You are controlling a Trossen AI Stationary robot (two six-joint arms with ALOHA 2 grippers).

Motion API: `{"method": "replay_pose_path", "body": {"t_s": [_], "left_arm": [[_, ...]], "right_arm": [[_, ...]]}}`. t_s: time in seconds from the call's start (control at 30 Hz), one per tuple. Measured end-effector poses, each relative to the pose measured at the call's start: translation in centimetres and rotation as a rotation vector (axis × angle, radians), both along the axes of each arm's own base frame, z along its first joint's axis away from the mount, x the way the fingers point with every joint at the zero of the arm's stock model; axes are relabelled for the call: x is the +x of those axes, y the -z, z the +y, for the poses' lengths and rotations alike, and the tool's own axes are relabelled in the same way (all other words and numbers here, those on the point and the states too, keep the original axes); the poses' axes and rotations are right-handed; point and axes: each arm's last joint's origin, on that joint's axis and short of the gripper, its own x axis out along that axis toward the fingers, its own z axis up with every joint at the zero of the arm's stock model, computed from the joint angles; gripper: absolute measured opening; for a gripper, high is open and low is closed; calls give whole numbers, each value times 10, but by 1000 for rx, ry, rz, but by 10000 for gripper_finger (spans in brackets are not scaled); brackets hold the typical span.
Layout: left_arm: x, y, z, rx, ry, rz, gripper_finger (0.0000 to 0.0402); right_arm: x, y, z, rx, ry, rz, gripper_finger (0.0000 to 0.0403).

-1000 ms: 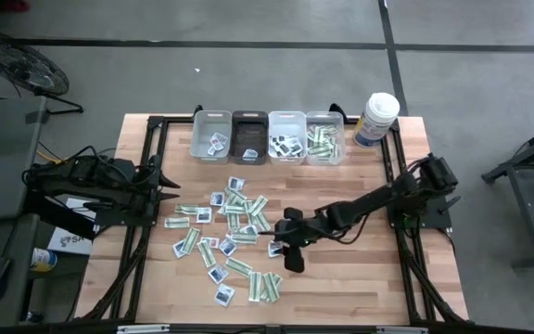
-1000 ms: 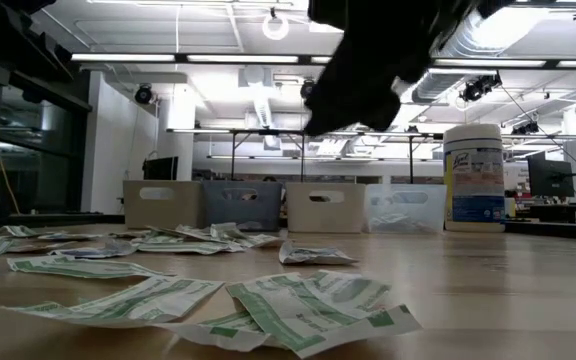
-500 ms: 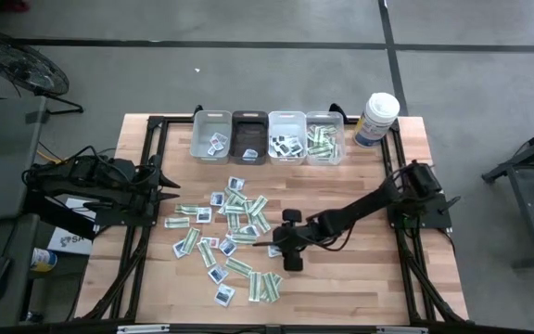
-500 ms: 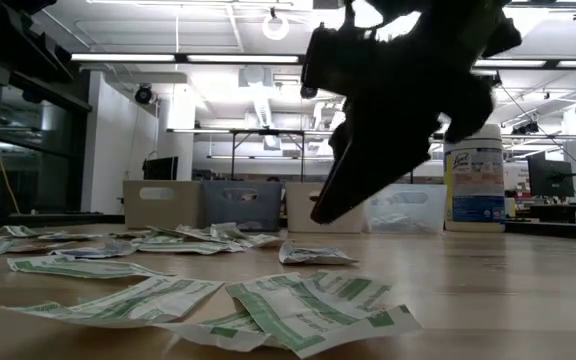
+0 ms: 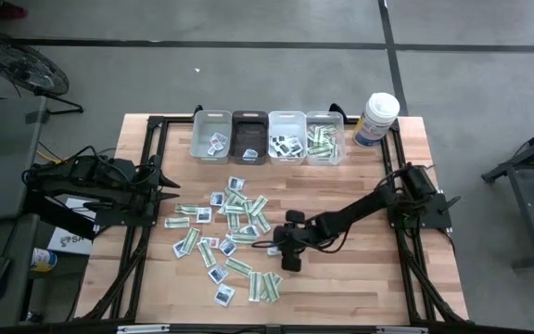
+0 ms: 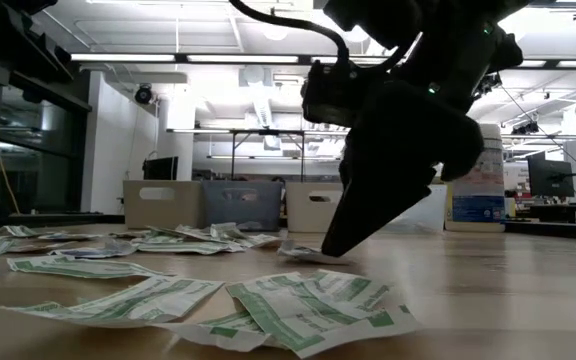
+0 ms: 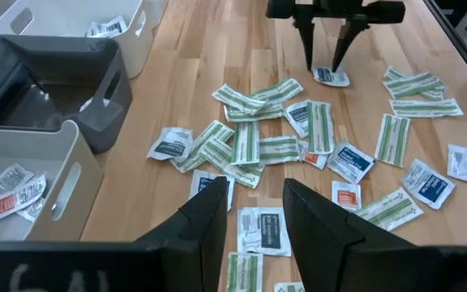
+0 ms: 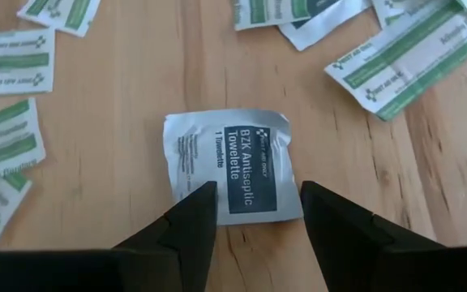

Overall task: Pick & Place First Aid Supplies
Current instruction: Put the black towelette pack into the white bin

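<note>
White-and-dark-blue antiseptic towelette packet is lying flat on the wooden table, off the right edge of the scattered pile of first aid packets, and the right gripper is down right over it with its fingers spread, one tip either side, not pinching it. Left gripper is parked over the table's left edge, fingers a bit apart with nothing between them. Bins and a white canister sit along the far edge.

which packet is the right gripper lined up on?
The squarish white antiseptic towelette packet with the dark-blue label, lying flat and alone on bare wood at the pile's right edge. The open right gripper straddles it; the green-striped strips lie farther off.
</note>
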Motion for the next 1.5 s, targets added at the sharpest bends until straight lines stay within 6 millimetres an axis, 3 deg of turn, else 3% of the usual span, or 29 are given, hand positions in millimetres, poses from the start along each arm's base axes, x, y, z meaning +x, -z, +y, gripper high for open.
{"method": "replay_pose_path", "body": {"t_s": [0.23, 0.93, 1.2, 1.5], "left_arm": [[0, 0, 0, 0, 0, 0, 119], [0, 0, 0, 0, -1, 0, 119], [0, 0, 0, -4, 6, 1, 119], [0, 0, 0, -5, 8, 1, 119]], "right_arm": [[0, 10, 0, 47, 92, 32, 155], [0, 11, -2, 83, 215, 13, 8], [0, 7, -1, 122, 275, -14, 1], [-1, -24, -2, 158, 272, -101, 0]]}}
